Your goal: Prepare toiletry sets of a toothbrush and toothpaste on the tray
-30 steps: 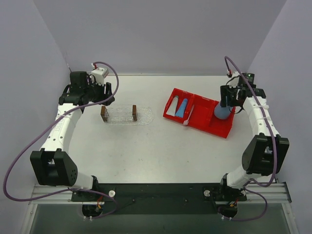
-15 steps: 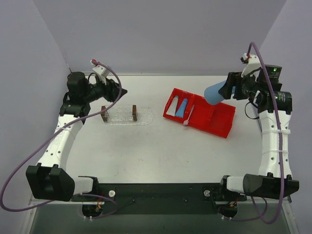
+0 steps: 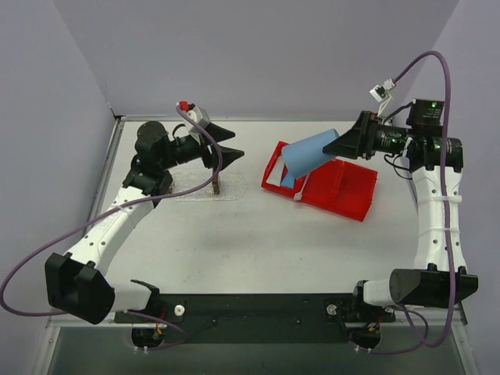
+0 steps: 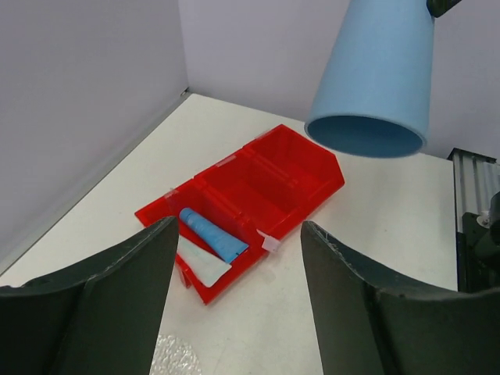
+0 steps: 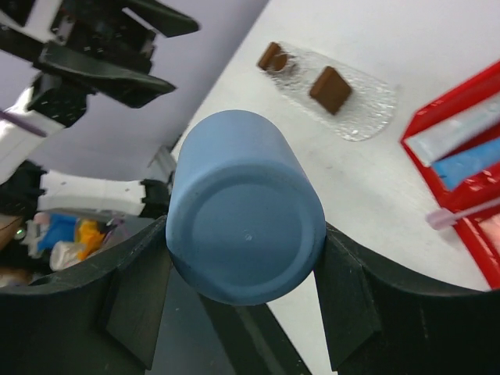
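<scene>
Toothpaste (image 4: 212, 234), flat wedges in blue and white, is lying beyond the spread jaws of my left gripper (image 3: 232, 141); my right gripper (image 3: 344, 144) is pinching a smooth blue cup (image 3: 307, 156).

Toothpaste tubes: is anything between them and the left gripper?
Nothing on the direct line: from the left gripper both toothpaste tubes show bare in the red bin. But the blue cup in the right gripper hangs above it and might block a descent.
</scene>
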Controlling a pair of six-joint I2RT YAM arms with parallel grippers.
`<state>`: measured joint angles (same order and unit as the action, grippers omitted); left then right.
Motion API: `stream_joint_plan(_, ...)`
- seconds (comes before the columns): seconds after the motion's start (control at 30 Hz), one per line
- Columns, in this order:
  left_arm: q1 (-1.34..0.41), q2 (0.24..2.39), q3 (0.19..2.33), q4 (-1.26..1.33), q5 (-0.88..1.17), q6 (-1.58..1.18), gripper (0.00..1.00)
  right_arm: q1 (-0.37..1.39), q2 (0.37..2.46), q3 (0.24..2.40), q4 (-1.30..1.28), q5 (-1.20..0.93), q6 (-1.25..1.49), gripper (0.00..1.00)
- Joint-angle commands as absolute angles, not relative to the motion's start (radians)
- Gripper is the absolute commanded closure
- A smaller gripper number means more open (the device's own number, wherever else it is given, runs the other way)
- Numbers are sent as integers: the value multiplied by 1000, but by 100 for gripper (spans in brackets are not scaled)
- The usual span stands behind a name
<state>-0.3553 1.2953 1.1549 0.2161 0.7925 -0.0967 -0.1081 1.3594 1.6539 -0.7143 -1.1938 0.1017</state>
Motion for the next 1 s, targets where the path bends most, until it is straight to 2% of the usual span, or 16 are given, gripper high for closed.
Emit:
stream_joint_plan(0.0,-393,1338,1163,420,814,-224,25,-68,1359,1669,-586,-1457,186,100)
stream_joint_plan(0.17,-465,1385,1189,414,787,-267,24,-6,1332,1600,-366,-1473,375,100)
stream_joint_plan(0.23,-474,1399,1193,434,784,-308,24,24,1316,1566,-212,-1463,449,100)
stream_joint_plan(0.27,-474,1405,1192,455,790,-327,24,34,1309,1545,-136,-1463,577,100)
stream_joint_plan(0.3,-474,1408,1189,487,792,-346,24,35,1305,1484,65,-1463,654,100)
stream_joint_plan(0.4,-474,1420,1180,567,825,-420,24,43,1301,1424,312,-1456,869,100)
stream_joint_plan(0.83,-479,1456,1147,741,841,-618,24,92,1325,1420,184,-1442,740,100)
stream_joint_plan(0.97,-482,1483,1154,802,842,-690,27,103,1316,1407,179,-1437,730,100)
